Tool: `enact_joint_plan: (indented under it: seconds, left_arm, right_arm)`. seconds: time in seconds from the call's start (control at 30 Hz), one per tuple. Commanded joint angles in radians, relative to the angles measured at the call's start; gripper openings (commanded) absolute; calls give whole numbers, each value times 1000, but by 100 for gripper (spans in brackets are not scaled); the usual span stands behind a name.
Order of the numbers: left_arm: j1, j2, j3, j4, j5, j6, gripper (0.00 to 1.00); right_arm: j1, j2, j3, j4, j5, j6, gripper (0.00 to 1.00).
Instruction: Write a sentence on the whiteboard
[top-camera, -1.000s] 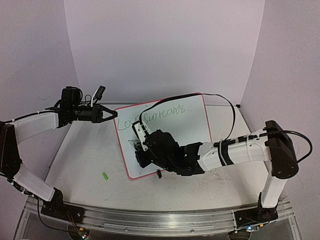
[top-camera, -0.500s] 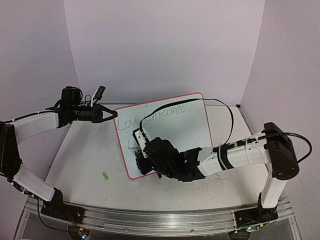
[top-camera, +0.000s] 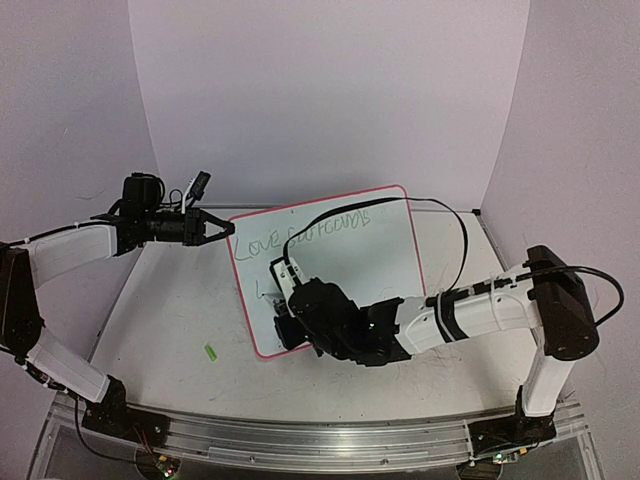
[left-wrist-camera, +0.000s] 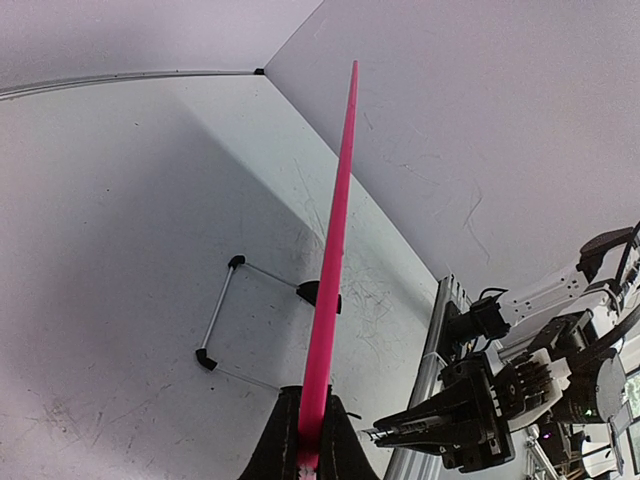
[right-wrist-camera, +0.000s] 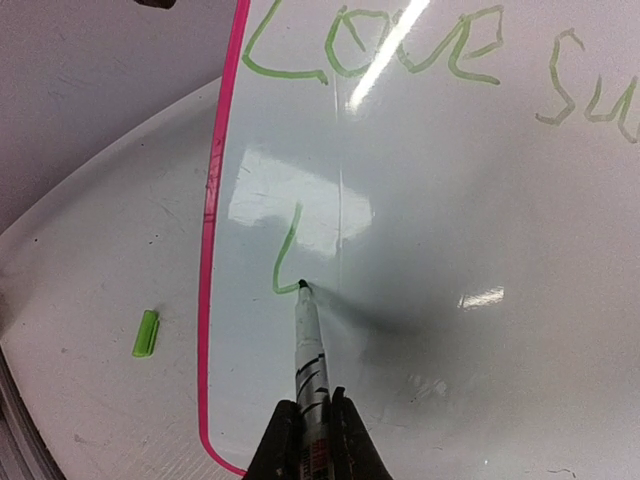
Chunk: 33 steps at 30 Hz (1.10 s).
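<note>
The whiteboard (top-camera: 370, 250) stands tilted on the table, white with a pink rim. My left gripper (top-camera: 222, 229) is shut on its left top corner; in the left wrist view the pink rim (left-wrist-camera: 335, 230) runs edge-on out of the gripper (left-wrist-camera: 312, 455). My right gripper (right-wrist-camera: 312, 430) is shut on a grey marker (right-wrist-camera: 308, 345) whose tip touches the board (right-wrist-camera: 450, 200). The sentence (right-wrist-camera: 370, 45) reads "Love" and more in green on the first line; a fresh green "L" stroke (right-wrist-camera: 286, 255) starts the second line at the marker tip. The right gripper in the top view (top-camera: 290, 325) is over the board's lower left.
A green marker cap (top-camera: 211, 352) lies on the table left of the board, also in the right wrist view (right-wrist-camera: 146, 332). A black and wire clip foot (left-wrist-camera: 262, 315) props the board from behind. Grey scribble marks cover the table at the right. A metal rail runs along the near edge.
My right gripper has moved slightly down and right on the board, and the green "L" stroke has appeared on the second line. The left arm has not moved.
</note>
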Motion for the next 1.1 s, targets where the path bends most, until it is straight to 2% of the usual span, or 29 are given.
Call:
enact_joint_plan:
  seconds: [0.0,0.43,1.07]
  left_arm:
    - [-1,2,-7,10,-16,-20,2]
    - [0,-1,-7,10,-15,-20,2]
    - [0,-3,-6,11,-15,-20,2]
  right_arm:
    - [-34,-13,44,-1,66,-4,0]
    - [-54,2,75,13,58,-24,0]
    - [-37,-31,-30,-10,16,59,0]
